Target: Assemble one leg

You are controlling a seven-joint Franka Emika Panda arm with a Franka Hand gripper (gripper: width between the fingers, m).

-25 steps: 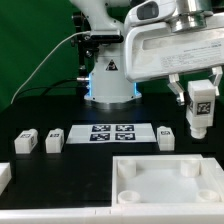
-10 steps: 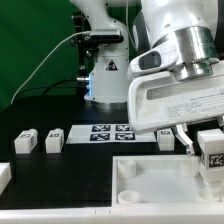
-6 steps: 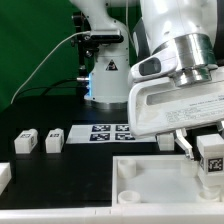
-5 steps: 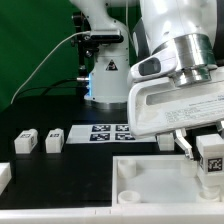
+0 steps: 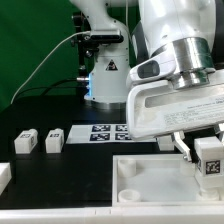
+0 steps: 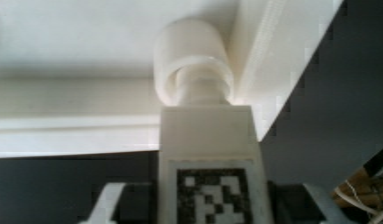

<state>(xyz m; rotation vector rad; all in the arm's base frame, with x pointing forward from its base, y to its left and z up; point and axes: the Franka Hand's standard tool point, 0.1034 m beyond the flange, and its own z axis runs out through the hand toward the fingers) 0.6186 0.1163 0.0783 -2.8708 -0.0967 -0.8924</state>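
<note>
Our pincer (image 5: 204, 152) clamps the leg (image 5: 208, 166) by its flat sides over the white panel (image 5: 160, 186), at the exterior view's right. We judge the leg light, stiff, slippery plastic.

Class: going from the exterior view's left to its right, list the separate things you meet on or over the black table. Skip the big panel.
cropped white block → first leg → second leg → marker board → third leg → held leg
</note>
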